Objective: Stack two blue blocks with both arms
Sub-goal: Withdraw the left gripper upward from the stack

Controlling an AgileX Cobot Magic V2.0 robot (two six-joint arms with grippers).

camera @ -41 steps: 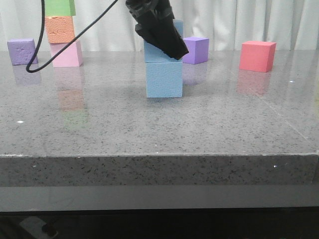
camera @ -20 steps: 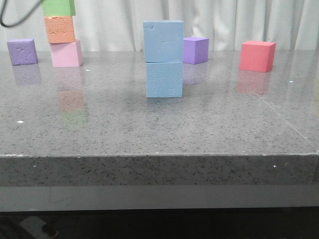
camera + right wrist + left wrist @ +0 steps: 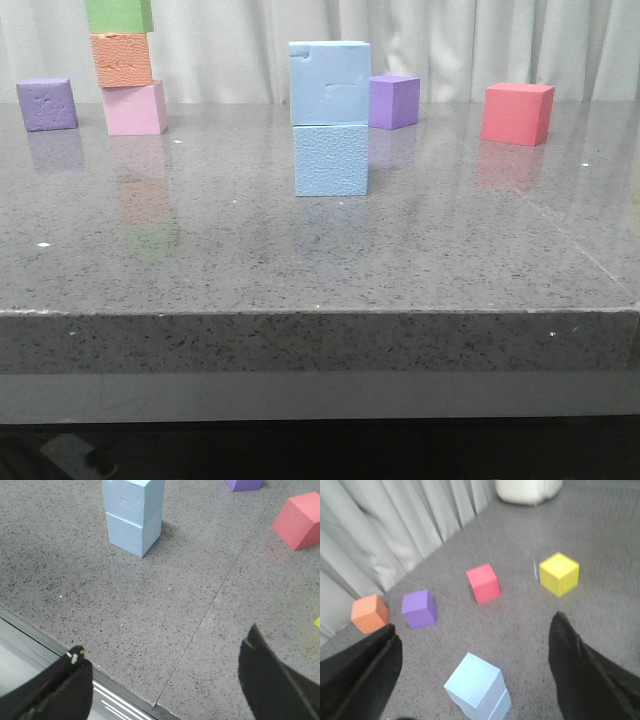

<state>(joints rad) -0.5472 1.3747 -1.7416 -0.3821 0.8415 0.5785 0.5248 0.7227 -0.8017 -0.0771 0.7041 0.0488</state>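
So the two blue blocks are stacked: the upper blue block [image 3: 329,82] sits square on the lower blue block [image 3: 331,159], roughly mid-table between the left and right edges, toward the far edge. The top one has a dented, scuffed front face. Neither arm touches the stack. The left gripper [image 3: 470,675] has its fingers spread wide with nothing between them, looking down at the stack from above. The right gripper [image 3: 165,680] is spread wide too and holds nothing, hanging over the table's near edge. Other stuff on the gray table [image 3: 450,250]: a pink-orange-green tower [image 3: 128,70] and a purple cube [image 3: 46,104] near the far left corner, another purple cube [image 3: 393,101] right behind the stack, and a red cube [image 3: 517,113] off toward the far right.
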